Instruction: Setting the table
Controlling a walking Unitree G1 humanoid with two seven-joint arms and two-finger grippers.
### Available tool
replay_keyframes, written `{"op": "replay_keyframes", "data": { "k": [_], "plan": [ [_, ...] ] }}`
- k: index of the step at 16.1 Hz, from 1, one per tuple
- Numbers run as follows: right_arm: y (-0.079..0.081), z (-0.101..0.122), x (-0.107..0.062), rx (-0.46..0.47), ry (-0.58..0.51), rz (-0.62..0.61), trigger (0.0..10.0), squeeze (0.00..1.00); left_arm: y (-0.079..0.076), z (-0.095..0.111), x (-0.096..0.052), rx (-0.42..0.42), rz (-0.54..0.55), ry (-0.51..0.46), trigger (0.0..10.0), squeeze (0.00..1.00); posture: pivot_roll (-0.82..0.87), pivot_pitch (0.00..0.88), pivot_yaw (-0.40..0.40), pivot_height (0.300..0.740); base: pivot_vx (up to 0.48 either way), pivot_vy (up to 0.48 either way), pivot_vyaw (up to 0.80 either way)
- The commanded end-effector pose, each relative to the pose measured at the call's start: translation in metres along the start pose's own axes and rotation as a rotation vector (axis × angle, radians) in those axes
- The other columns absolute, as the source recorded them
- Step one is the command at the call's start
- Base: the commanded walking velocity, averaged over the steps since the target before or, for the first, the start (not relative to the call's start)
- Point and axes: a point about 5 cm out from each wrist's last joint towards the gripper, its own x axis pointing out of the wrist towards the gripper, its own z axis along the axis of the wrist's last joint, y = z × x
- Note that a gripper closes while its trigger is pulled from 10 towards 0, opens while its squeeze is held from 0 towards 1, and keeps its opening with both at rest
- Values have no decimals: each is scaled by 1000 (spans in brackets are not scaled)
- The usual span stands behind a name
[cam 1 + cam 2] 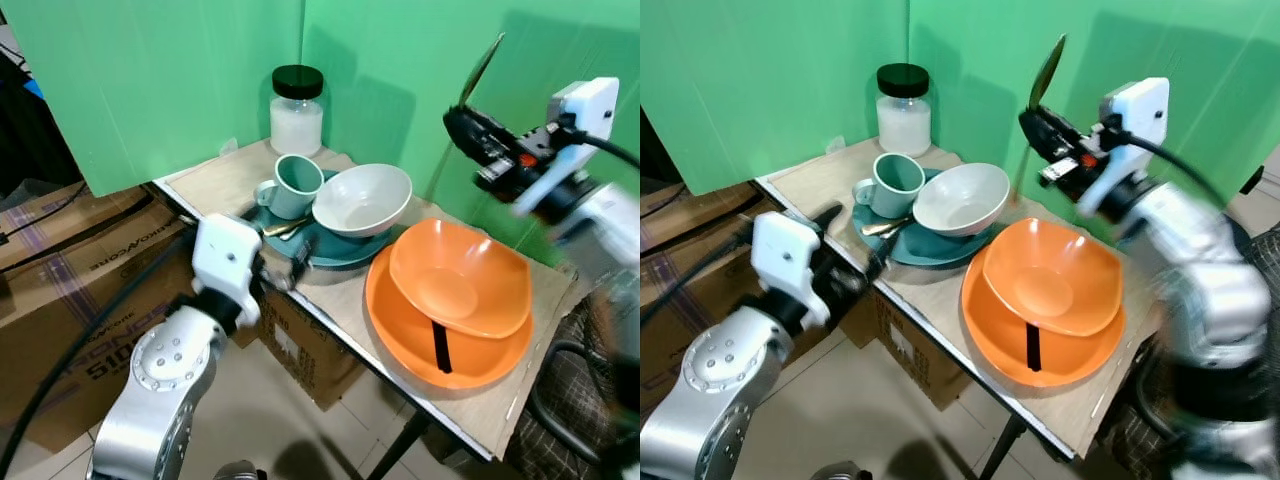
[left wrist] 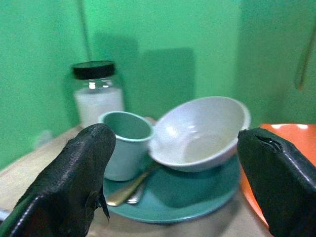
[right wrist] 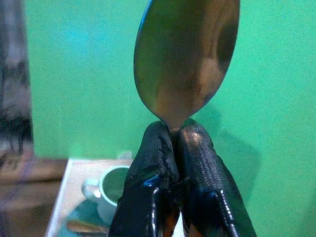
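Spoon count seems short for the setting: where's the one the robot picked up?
The spoon is pinched upright in the right gripper, raised above the orange bowl.

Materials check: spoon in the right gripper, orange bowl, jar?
Spoon: looks like polished metal, showing dark mirror-like reflections. Orange bowl: likely plastic or melamine, with uniform colour and a soft sheen. Jar: apparently clear glass with a black lid, white contents visible.

A makeshift staged set, not a lived-in kitchen.
Green backdrop panels (image 1: 180, 80) filled the upper frame behind a small counter (image 1: 230, 175); cardboard boxes (image 1: 70, 290) sat on the tiled floor (image 1: 290, 430) at lower left.
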Motion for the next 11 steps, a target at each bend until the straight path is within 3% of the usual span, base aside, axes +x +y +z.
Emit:
{"op": "replay_keyframes", "data": {
  "k": [1, 2, 4, 7, 11],
  "plan": [
    [-4, -4, -6, -28, 25, -115, 10000, 0, 3, -2, 0, 20, 40, 12, 10000, 0, 57, 0, -64, 740, 0, 0, 0],
    [-1, -14, -9, -29, 30, -192, 10000, 0, 5, -6, -1, 6, 81, 28, 10000, 0, 60, 0, -64, 740, 0, 0, 0],
    [8, -17, -9, -46, 33, -233, 10000, 0, 9, -9, -3, 11, 149, 48, 10000, 0, 59, 0, -56, 740, 0, 0, 0],
    [21, -18, -8, -64, 40, -247, 10000, 0, 10, -11, -7, 20, 169, 59, 10000, 0, 64, 5, -58, 740, 0, 0, 0],
    [28, -30, -12, -1, 71, -220, 10000, 0, 14, -10, -7, 35, 188, 56, 10000, 0, 73, 0, -72, 740, -225, 0, 0]
  ]
}}
